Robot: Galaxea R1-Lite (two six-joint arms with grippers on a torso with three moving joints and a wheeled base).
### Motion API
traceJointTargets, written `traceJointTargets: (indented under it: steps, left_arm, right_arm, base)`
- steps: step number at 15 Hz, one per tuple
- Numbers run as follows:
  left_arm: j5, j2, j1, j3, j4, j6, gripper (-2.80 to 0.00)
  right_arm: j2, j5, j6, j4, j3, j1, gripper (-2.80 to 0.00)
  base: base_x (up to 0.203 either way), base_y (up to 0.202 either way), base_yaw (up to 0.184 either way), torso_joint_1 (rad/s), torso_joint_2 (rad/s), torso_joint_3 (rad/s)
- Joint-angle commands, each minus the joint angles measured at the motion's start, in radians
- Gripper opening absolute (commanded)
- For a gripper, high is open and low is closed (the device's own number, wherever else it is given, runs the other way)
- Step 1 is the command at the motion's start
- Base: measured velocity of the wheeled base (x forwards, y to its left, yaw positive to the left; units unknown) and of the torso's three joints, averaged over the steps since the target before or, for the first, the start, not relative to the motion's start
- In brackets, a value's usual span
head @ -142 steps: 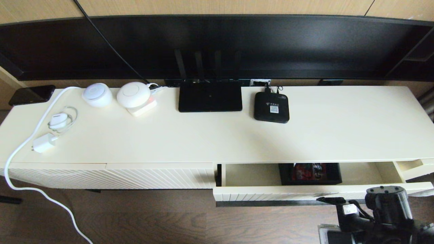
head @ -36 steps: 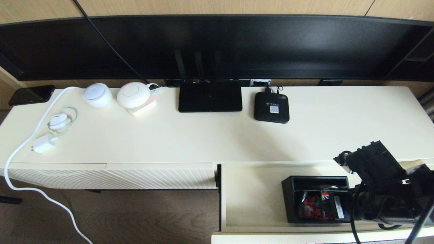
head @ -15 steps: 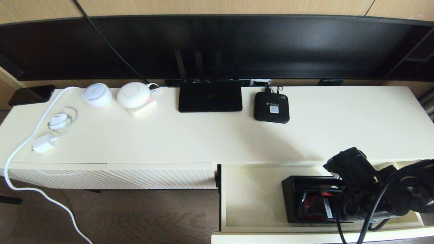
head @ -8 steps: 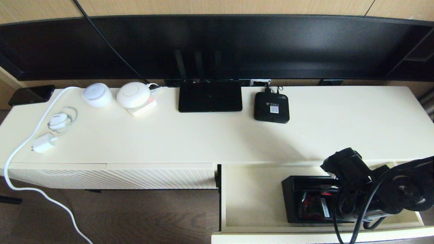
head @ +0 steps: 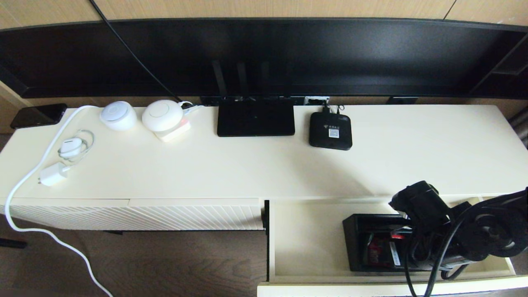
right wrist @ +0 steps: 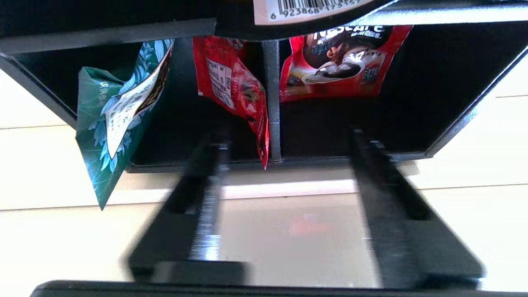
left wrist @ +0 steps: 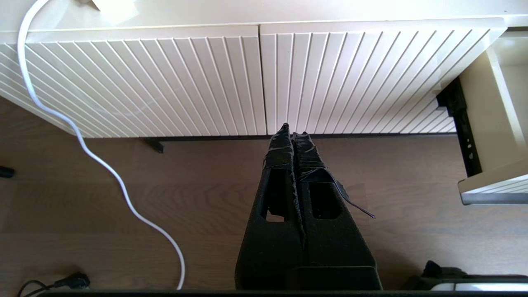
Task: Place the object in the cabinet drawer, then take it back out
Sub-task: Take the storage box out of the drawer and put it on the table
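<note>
Head view shows the long cream table (head: 255, 169) with its cabinet drawer (head: 305, 247) pulled fully out at the right. Inside the drawer, toward its right half, sits the black organizer box (head: 363, 243) — red packets (right wrist: 330, 62) and a green one (right wrist: 111, 123) lie in its compartments. The right tool (right wrist: 288, 185) reaches into the drawer at the box's edge, fingers spread apart. The left tool (left wrist: 293, 136) hangs over the floor before the ribbed panel (left wrist: 165, 82), fingers pressed together.
</note>
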Motion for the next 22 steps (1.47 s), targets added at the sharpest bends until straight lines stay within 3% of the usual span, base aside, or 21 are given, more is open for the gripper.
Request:
traceJointTargets:
  steps: [1,10,14,22]
  left_arm:
    - [0.0,0.002,0.0,0.0,0.0,0.0,-2.8]
    - [0.0,0.002,0.0,0.0,0.0,0.0,-2.8]
    - [0.0,0.002,0.0,0.0,0.0,0.0,-2.8]
    - [0.0,0.002,0.0,0.0,0.0,0.0,-2.8]
  right_arm:
    - [0.001,-0.001,0.002,0.001,0.001,0.0,-2.8]
    - [0.002,-0.008,-0.003,-0.001,0.007,0.011,-2.8]
    - [-0.071,-0.048,-0.004,0.005,0.009,0.011,-2.8]
    - [-0.156,-0.049,-0.015,0.013,0.059,0.038,-2.8]
  base:
    - [0.0,0.0,0.0,0.0,0.0,0.0]
    - [0.0,0.0,0.0,0.0,0.0,0.0]
    - [0.0,0.0,0.0,0.0,0.0,0.0]
    - [0.0,0.0,0.0,0.0,0.0,0.0]
